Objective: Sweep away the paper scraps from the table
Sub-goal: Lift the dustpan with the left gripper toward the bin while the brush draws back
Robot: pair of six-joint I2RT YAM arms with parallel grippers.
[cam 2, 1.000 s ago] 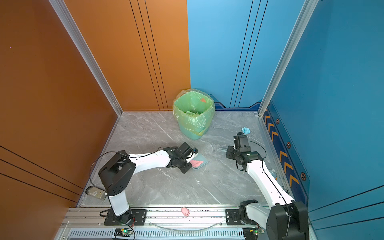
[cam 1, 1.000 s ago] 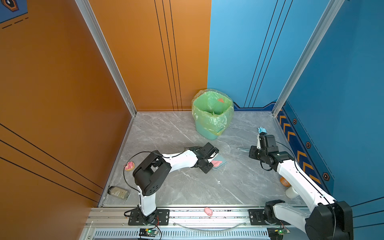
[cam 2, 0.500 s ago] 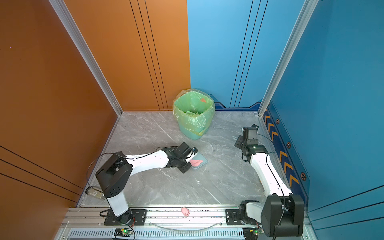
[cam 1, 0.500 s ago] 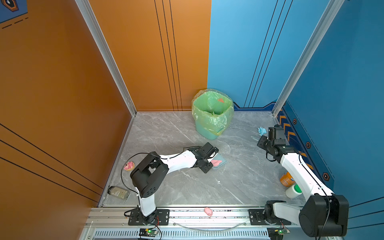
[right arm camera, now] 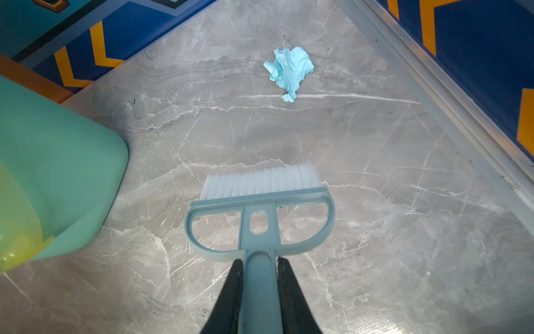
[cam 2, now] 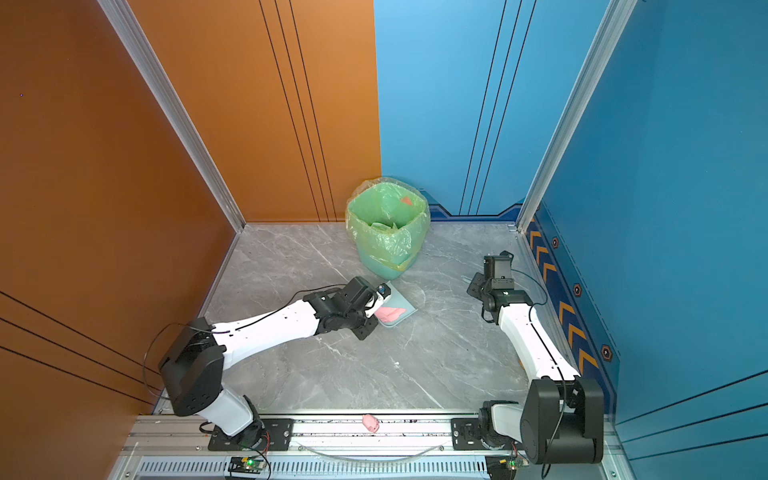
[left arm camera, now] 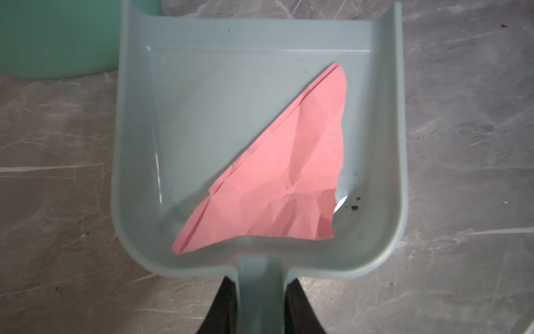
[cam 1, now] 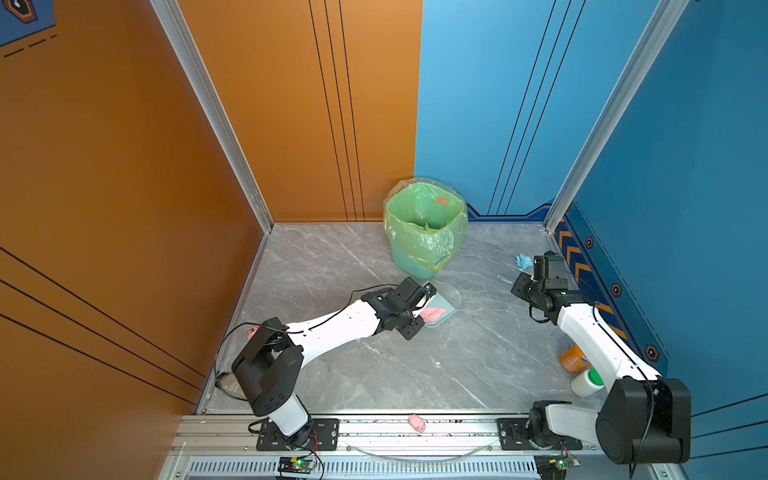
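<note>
My left gripper (left arm camera: 260, 284) is clenched on the handle of the dustpan (left arm camera: 135, 150), one finger on each side of it. The dustpan is held above the table (cam 1: 374, 374), close in front of the bin (cam 1: 415, 268), with its open lip turned toward the bin's base. I cannot tell whether lip and bin touch. The pink scrap (left arm camera: 283, 179) lies inside the dustpan. It is a creased, flattish triangle resting against the back wall, with a few dark specks beside it.

My right gripper (right arm camera: 260, 261) is clenched on the handle of the brush (right arm camera: 261, 180). I hold it to the right of the bin, its white bristles pointing at the blue scrap (right arm camera: 289, 72) but stopping short of it. I cannot tell whether the bristles touch the table. The blue scrap is a small crumpled wad on the table, further right of the bin, near the chevron wall.

The bin stands upright against the back walls, its green liner (cam 1: 432, 245) folded over the rim.

A pig (cam 1: 417, 422) sits on the rail well in front of the bin. An orange bottle (cam 1: 572, 358) and a white bottle (cam 1: 586, 382) stand far to the bin's front right, beside my right arm.
</note>
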